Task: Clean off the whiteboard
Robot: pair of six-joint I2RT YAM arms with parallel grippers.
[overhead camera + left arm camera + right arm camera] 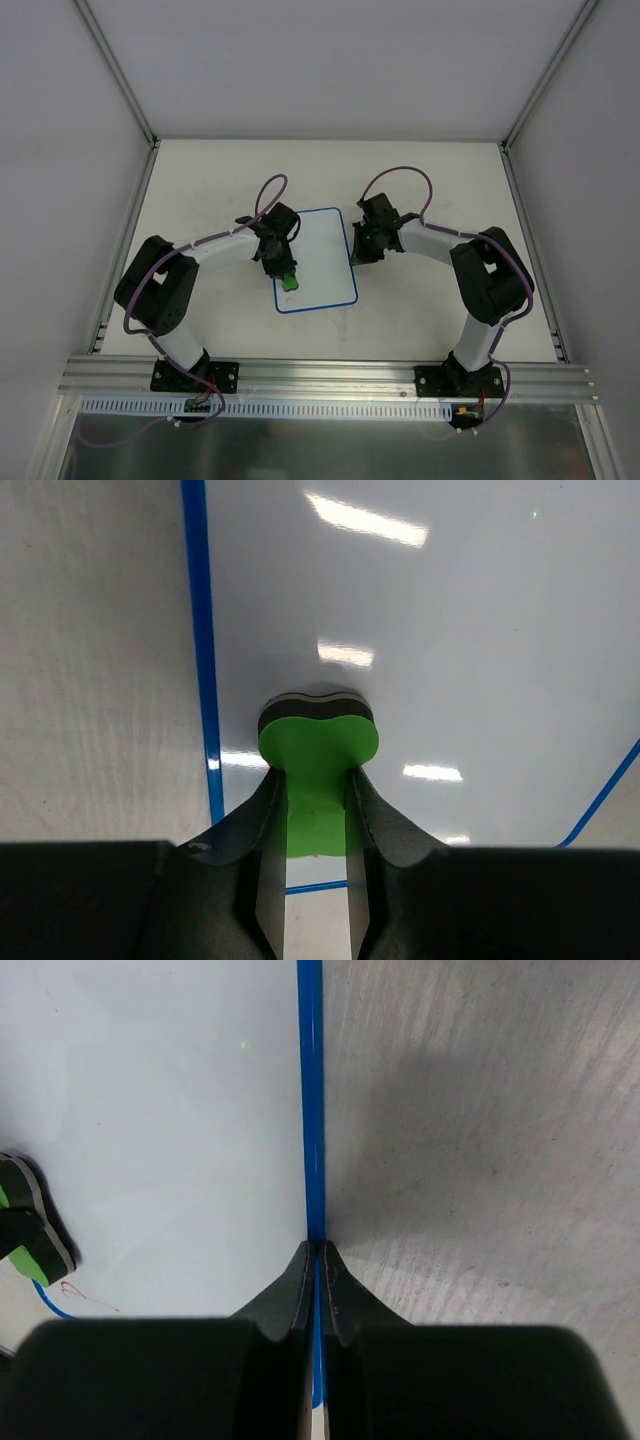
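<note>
The whiteboard lies flat on the table between the arms, its face blank apart from a faint red mark near one corner. My left gripper is shut on the green bone-shaped eraser, whose dark felt end rests on the board near its left blue border. In the left wrist view the eraser sits between my fingers over the board. My right gripper is shut on the board's right blue edge. The eraser shows at the left of the right wrist view.
The off-white scuffed tabletop surrounds the board and shows in the right wrist view. Grey walls with metal posts enclose the table on three sides. An aluminium rail runs along the near edge by the arm bases.
</note>
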